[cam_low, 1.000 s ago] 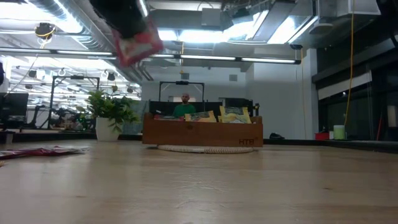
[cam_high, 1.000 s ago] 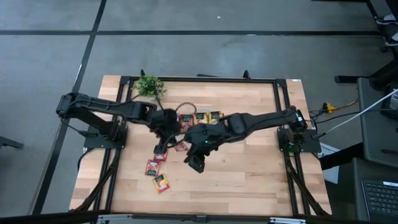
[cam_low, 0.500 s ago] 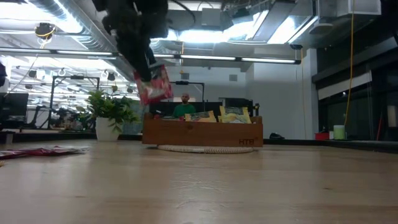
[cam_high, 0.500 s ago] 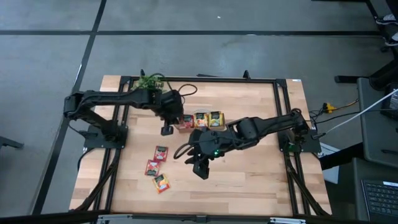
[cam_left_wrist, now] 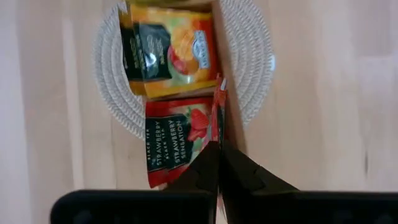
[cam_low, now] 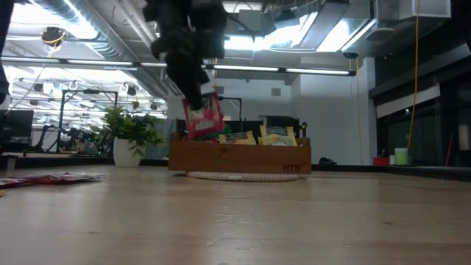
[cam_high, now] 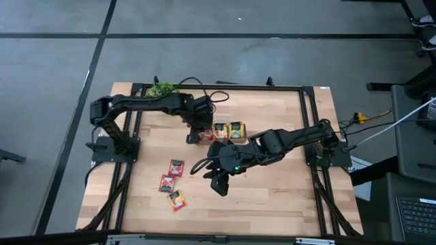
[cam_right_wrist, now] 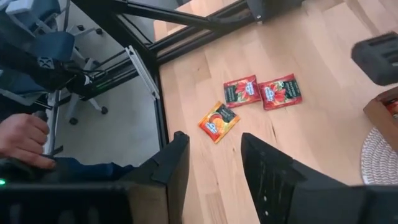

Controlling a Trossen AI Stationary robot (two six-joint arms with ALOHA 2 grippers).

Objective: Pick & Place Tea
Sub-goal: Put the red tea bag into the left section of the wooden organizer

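From my seat the wooden tray (cam_high: 219,131) sits toward the far middle of the desk (cam_high: 272,197) on a round woven mat (cam_left_wrist: 255,56), and its compartments already hold sachets. In the left wrist view I see a red strawberry sachet (cam_left_wrist: 177,140) in the end compartment and an orange sachet (cam_left_wrist: 168,50) in the one next to it; from overhead the compartment farthest from the left arm shows a yellow-green sachet (cam_high: 236,128). In the low view sachet tops stick up above the tray's front wall. The left gripper (cam_high: 196,131) hangs over the red end of the tray, clenched on a red sachet (cam_low: 203,118) — in the low view it dangles just above the tray's rim, not yet inside, and in the wrist view only its thin edge shows between the closed fingers (cam_left_wrist: 199,174). The right gripper (cam_high: 216,182) waits over the bare middle of the desk, well apart from the tray, its fingers parted and holding nothing. Three loose sachets lie flat on the desk toward the left front — two red sachets (cam_right_wrist: 264,92) side by side and one orange loose sachet (cam_right_wrist: 219,121) just beside them. A potted plant (cam_high: 162,89) stands at the far left edge of the desk.
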